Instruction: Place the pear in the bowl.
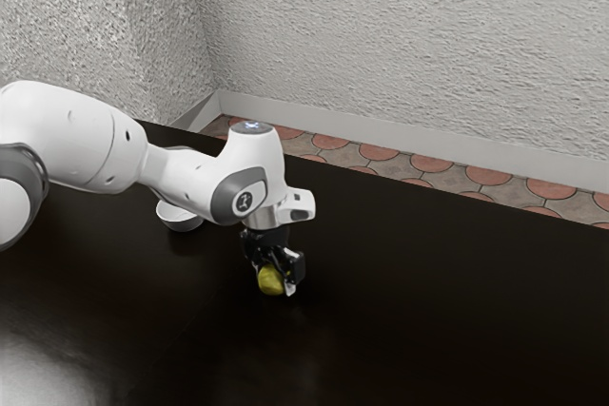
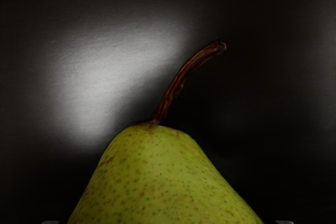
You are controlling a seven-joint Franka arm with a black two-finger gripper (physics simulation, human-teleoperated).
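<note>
A: Setting, largest item first?

B: Black table, glossy. Over it, the white arm, reaching in from the exterior view's left.

A: Gripper?

B: Black, pointing down. Partly open, its fingers parted by the pear's width and closed on it from two sides. Far finger mostly hidden behind the fruit in the exterior view.

A: Bowl?

B: Pale, partly behind the arm, well apart from the pear.

A: Location and look of the pear?

B: Between the fingers, outside the bowl; clearance above the table cannot be judged. Yellow-green, narrowing to a rounded shoulder.

A: Smaller features?

B: Stem: reddish brown, ridged, curved, paler at the edge of its tip. Finest: brown speckles over the skin, plus a short russet streak near the shoulder.
</note>
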